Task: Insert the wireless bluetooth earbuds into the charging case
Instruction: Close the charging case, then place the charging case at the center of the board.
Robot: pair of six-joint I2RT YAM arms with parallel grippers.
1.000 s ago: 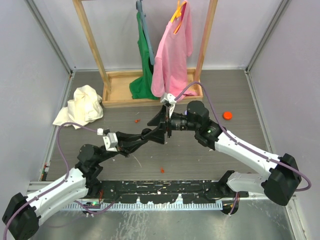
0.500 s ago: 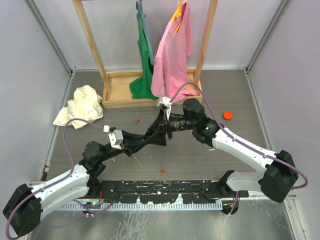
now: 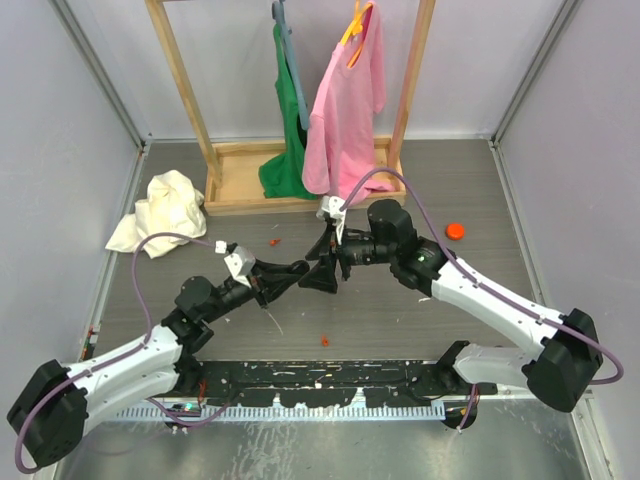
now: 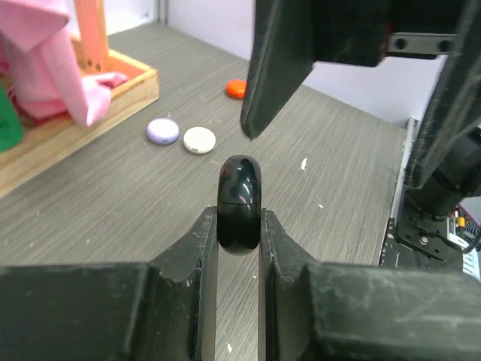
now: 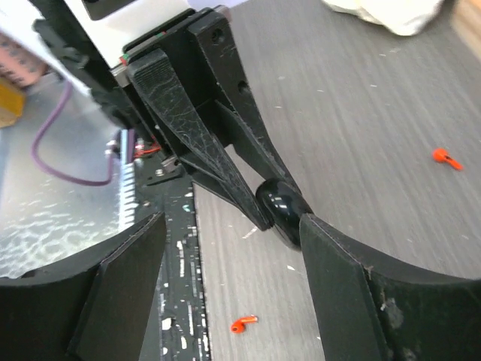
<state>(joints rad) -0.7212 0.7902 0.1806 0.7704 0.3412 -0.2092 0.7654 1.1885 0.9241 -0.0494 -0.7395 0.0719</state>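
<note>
One broad grey wood-grain worktop (image 3: 400,320) carried the whole scene. At its far side stood a pale wooden clothes rack (image 3: 190,120) hung with a pink shirt (image 3: 345,100) and a green garment (image 3: 290,150), and a crumpled cream cloth (image 3: 165,210) lay at the far left. None of these bore on the job.

Both arms reached in to meet above the middle of the worktop. The left gripper (image 4: 239,226) was clenched on the glossy black rounded charging case (image 4: 239,192). It pinched the lower half so that the upper half stood proud and upright, probably to offer the case as a steady target. The right gripper (image 5: 229,248) was released and grasped nothing, its jaws spread wide to either side of the case, with one finger just beside it. I judged it was lining up to work the lid. The case looked closed, and a thin seam showed.

Two small orange pieces (image 3: 324,341) lay on the worktop, one near and one farther left. They might have been the earbuds, but were too small to tell.
</note>
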